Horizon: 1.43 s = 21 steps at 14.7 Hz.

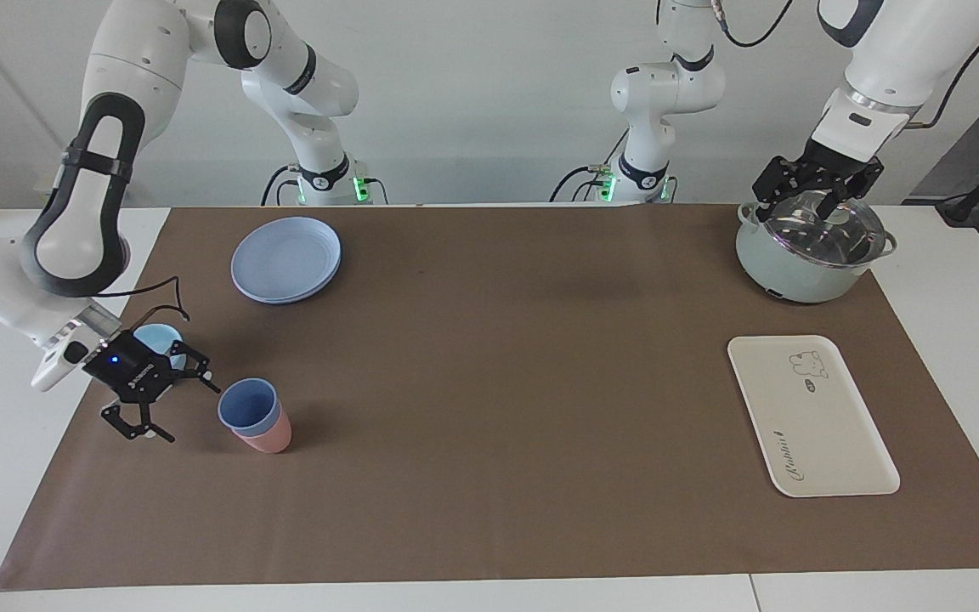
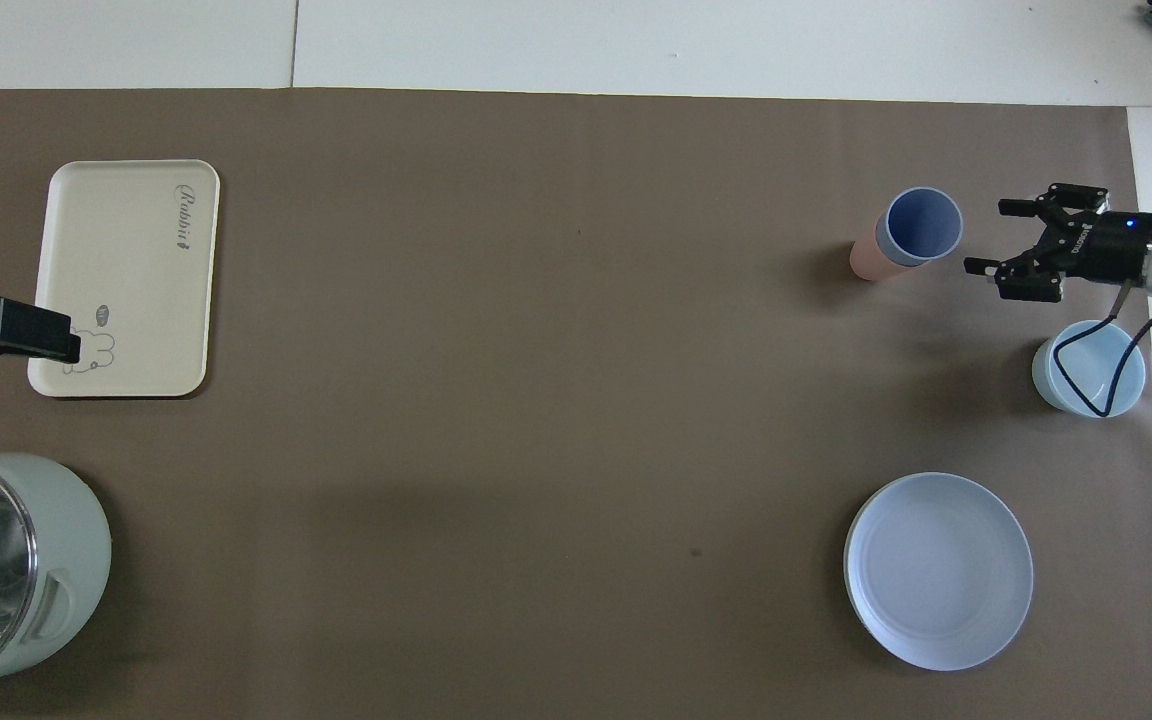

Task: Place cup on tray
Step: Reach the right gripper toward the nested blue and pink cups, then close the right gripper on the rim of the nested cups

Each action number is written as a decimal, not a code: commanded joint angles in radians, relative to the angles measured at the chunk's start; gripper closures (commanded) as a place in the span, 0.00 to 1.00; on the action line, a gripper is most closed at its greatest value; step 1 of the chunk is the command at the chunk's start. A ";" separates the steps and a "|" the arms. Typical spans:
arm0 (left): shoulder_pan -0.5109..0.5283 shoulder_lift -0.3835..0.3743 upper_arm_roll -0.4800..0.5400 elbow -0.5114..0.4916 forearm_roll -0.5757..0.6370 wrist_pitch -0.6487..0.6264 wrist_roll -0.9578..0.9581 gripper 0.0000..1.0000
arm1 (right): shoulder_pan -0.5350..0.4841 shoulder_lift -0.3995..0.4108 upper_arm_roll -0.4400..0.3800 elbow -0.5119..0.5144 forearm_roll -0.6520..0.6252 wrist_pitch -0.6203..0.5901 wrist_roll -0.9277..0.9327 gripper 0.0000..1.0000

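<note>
The periwinkle-blue cup point(image 1: 247, 406) point(image 2: 922, 224) stands nested inside a pink cup point(image 1: 270, 438) point(image 2: 866, 262) on the brown mat, toward the right arm's end of the table. My right gripper point(image 1: 194, 415) point(image 2: 986, 237) is low beside the cup, open, its fingertips pointing at the cup with a small gap and nothing between them. The cream-white tray point(image 1: 838, 442) point(image 2: 126, 230) lies bare toward the left arm's end. My left gripper point(image 1: 817, 191) point(image 2: 11, 330) hangs open over the tray and waits.
A pale green pot point(image 1: 795, 268) point(image 2: 56, 560) with a glass lid stands nearer to the robots than the tray. A light-blue bowl point(image 1: 158, 338) point(image 2: 1086, 385) sits by the right gripper's wrist. Stacked blue plates point(image 1: 285, 259) point(image 2: 936, 570) lie nearer to the robots than the cups.
</note>
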 commanded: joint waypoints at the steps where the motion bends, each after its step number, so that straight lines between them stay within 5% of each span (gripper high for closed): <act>1: 0.012 -0.024 -0.004 -0.023 0.006 0.000 0.008 0.00 | -0.002 0.018 0.012 -0.038 0.131 -0.014 -0.092 0.00; 21: 0.012 -0.024 -0.006 -0.023 0.006 0.000 0.008 0.00 | 0.096 0.001 0.012 -0.141 0.256 0.044 -0.171 0.00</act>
